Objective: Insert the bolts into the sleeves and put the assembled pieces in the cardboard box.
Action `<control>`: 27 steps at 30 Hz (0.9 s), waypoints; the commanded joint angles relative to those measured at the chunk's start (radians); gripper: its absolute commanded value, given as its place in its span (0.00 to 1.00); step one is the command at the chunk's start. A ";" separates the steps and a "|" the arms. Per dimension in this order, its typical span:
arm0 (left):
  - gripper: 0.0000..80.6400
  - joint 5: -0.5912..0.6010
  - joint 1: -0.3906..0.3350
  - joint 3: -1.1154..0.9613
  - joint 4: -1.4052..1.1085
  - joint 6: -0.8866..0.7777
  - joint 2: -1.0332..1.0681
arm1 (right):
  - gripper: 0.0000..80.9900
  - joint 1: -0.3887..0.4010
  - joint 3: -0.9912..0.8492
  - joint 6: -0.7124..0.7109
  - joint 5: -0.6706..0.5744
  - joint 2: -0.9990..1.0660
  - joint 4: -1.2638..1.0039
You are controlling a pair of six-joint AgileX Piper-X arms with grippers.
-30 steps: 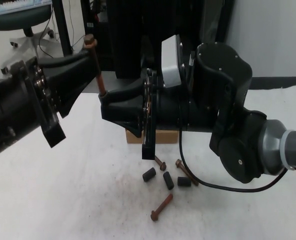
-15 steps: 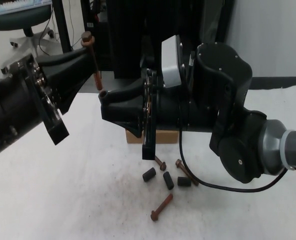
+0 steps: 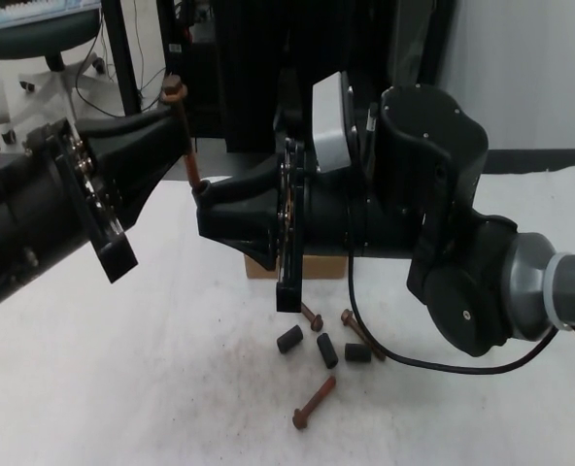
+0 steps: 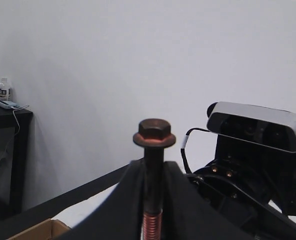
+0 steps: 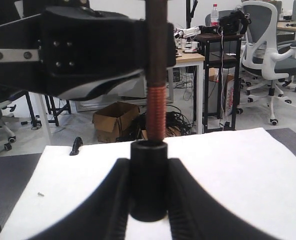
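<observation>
Bulky rounded matte black right arm (image 3: pixel 433 146), grey metal cuff (image 3: pixel 530 282), thin black cable (image 3: pixel 351 301), white wrist camera (image 3: pixel 331 121), black wedge-shaped right gripper (image 3: pixel 202 189), small metal flange screws (image 3: pixel 91 189)

Desk (image 3: pixel 122 388): white cover, with a faint reddish smudge near lower centre. Cardboard box (image 3: pixel 317 265) sits at frame centre, only its lower edge visible. Just below it is a loose cluster of three black sleeves (image 3: pixel 288 339) with two rusty bolts (image 3: pixel 363 333) among them. Third bolt (image 3: pixel 314 403) lies lower in the frame, near the cluster and angled.
</observation>
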 commanded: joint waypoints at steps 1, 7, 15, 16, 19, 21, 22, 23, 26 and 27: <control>0.00 -0.004 -0.002 -0.007 0.009 -0.021 -0.008 | 0.01 -0.001 -0.007 0.006 -0.014 -0.006 -0.022; 0.00 -0.004 -0.006 -0.007 0.009 -0.034 -0.008 | 0.01 -0.001 -0.007 0.006 -0.014 -0.006 -0.022; 0.00 -0.022 -0.055 -0.007 0.009 -0.036 -0.008 | 0.01 -0.001 -0.007 0.006 -0.014 -0.006 -0.022; 0.00 -0.024 -0.054 -0.007 0.009 -0.029 -0.008 | 0.01 -0.001 -0.007 0.006 -0.014 -0.006 -0.022; 0.00 -0.039 -0.054 -0.007 0.038 0.000 -0.008 | 0.01 -0.001 -0.007 0.006 -0.014 -0.006 -0.022; 0.00 -0.039 -0.054 -0.007 0.066 0.011 -0.008 | 0.01 -0.001 -0.007 0.006 -0.014 -0.006 -0.022; 0.00 -0.039 -0.054 -0.007 0.081 0.011 -0.008 | 0.01 -0.001 -0.007 0.006 -0.014 -0.006 -0.022; 0.00 -0.037 -0.054 -0.007 0.098 0.016 -0.008 | 0.01 -0.001 -0.007 0.006 -0.014 -0.006 -0.022; 0.00 -0.037 -0.054 -0.007 0.137 0.049 -0.008 | 0.01 -0.001 -0.007 0.006 -0.014 -0.006 -0.022; 0.01 -0.037 -0.054 -0.007 0.137 0.051 -0.008 | 0.01 -0.001 -0.007 0.006 -0.014 -0.006 -0.022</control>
